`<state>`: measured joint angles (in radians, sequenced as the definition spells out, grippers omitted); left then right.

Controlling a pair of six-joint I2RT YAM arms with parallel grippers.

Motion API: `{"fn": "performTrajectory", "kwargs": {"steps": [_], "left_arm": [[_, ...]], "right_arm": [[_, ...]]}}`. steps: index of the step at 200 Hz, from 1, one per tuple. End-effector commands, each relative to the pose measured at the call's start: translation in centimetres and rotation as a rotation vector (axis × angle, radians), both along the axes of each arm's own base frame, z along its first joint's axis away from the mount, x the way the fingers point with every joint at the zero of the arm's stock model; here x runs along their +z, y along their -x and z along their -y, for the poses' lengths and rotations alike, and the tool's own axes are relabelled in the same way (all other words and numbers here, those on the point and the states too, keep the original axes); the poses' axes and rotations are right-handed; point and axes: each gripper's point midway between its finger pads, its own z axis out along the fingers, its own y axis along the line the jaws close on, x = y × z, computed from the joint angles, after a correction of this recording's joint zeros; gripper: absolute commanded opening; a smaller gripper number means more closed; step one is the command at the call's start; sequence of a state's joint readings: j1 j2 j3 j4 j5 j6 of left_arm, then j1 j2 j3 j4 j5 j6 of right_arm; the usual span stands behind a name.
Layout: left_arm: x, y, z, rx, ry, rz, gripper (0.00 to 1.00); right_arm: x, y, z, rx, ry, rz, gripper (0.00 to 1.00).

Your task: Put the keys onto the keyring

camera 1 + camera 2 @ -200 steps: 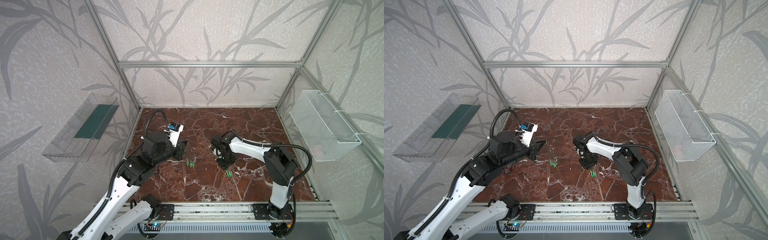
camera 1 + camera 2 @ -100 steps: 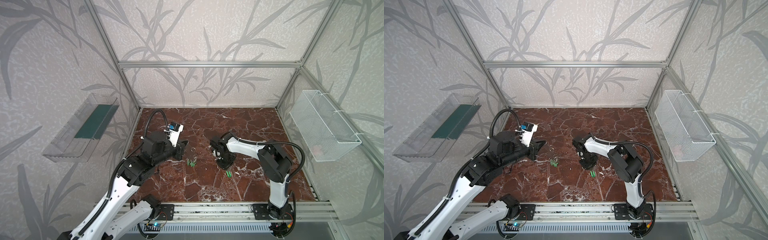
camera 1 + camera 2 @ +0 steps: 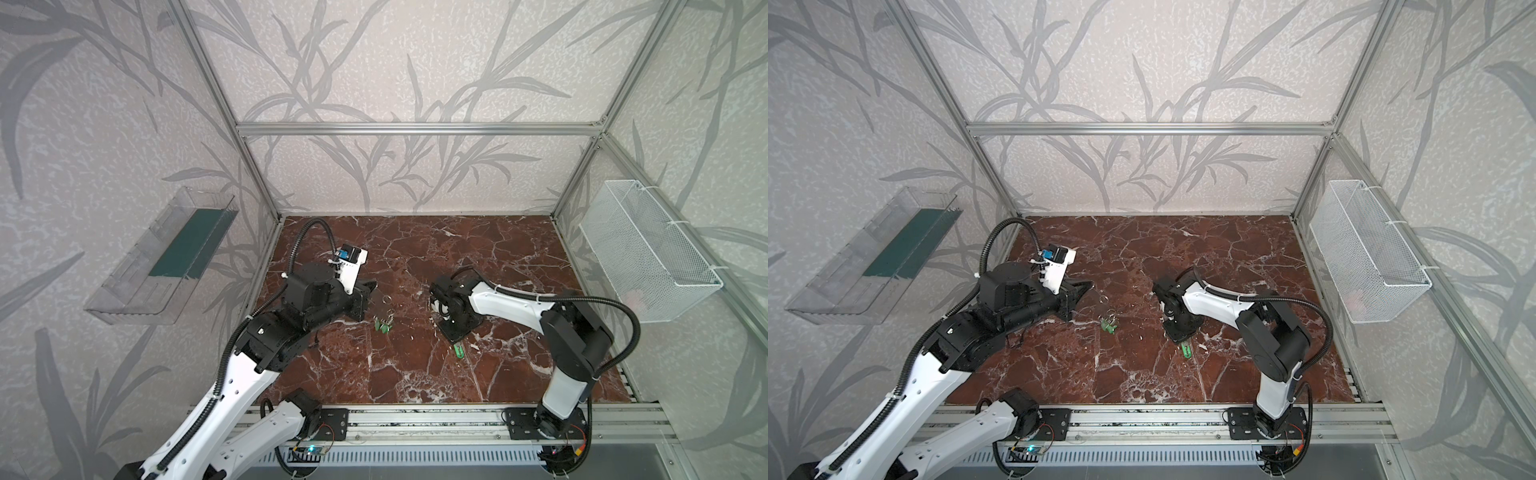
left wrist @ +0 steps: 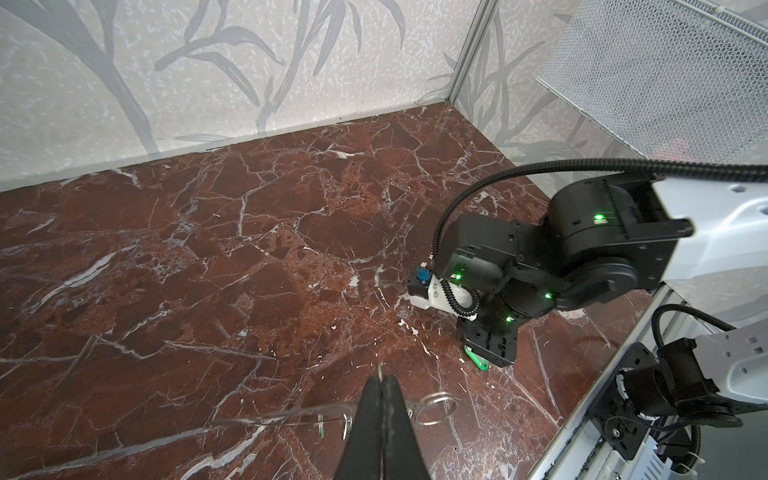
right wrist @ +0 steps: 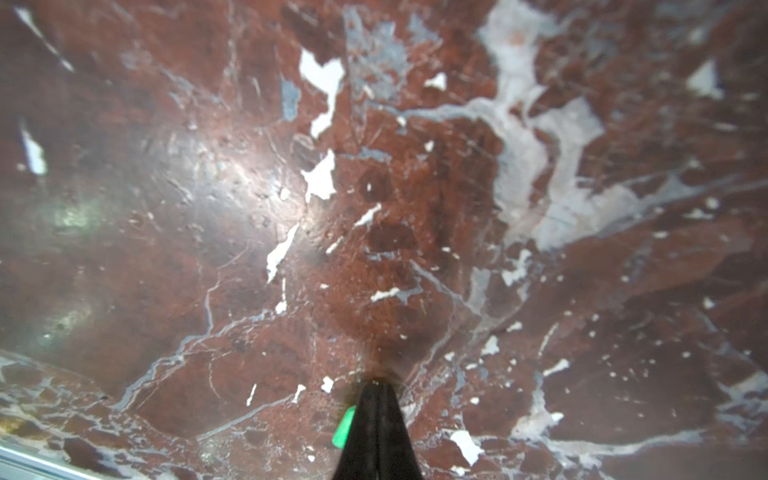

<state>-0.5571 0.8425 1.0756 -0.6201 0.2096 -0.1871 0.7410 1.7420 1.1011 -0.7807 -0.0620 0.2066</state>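
- The left claw (image 4: 383, 380) is pressed together and pinches the wire keyring (image 4: 436, 395), a thin loop of bare metal wire; a short wire end pokes out past its tips.
- In the left wrist view the wire keyring runs out on both sides of the pressed fingers (image 4: 365, 415): a round loop on one side, a long thin stretch on the other.
- Two small split rings (image 4: 322, 424) are threaded on the wire keyring, right beside the fingers.
- In both top views the wire keyring (image 3: 386, 299) (image 3: 1104, 298) shows just beyond the left claw (image 3: 371, 287), above the marble bench (image 3: 415, 374).
- A bunch of keys (image 3: 382, 326) (image 3: 1109, 325) with bright green tags sits just below the wire keyring in both top views. They are too small to count, and whether they touch the bench cannot be told.
- A single key (image 3: 459, 351) (image 3: 1187, 351) with a green tag lies on the bench well apart from the wire keyring, to its right in both top views.
- The right claw (image 5: 376, 384) is well apart from the wire keyring, pressed together, pointing down with its tips at the bench.
- The single key's green tag (image 5: 344, 428) peeks out beside one finger of the right claw. Whether the tag or its key is pinched cannot be told.
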Motion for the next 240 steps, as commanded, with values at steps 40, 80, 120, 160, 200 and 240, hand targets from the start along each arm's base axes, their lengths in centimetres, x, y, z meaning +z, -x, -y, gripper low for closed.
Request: {"fn": "performTrajectory", "kwargs": {"steps": [40,80,120,160,200,240], "left_arm": [[0.3,0.7,2.7,-0.147,0.076,-0.016,0.0],[0.4,1.0,3.0,-0.174,0.091,0.0,0.0],[0.3,1.3,3.6,-0.208,0.105,-0.006,0.0],[0.4,1.2,3.7,-0.214,0.108,-0.002,0.0],[0.3,1.2,3.6,-0.208,0.104,-0.002,0.0],[0.3,1.2,3.6,-0.207,0.101,-0.003,0.0]], "right_arm": [[1.5,-2.9,-1.7,-0.172,-0.247,0.243,0.0],[0.9,-4.0,-1.6,-0.227,-0.324,0.358,0.0],[1.1,-4.7,-0.1,-0.313,-0.408,0.519,0.0],[1.2,-4.8,0.8,-0.346,-0.52,0.667,0.0],[-0.3,-4.5,1.3,-0.331,-0.532,0.709,0.0],[0.5,-4.6,0.9,-0.326,-0.605,0.764,0.12]]}}
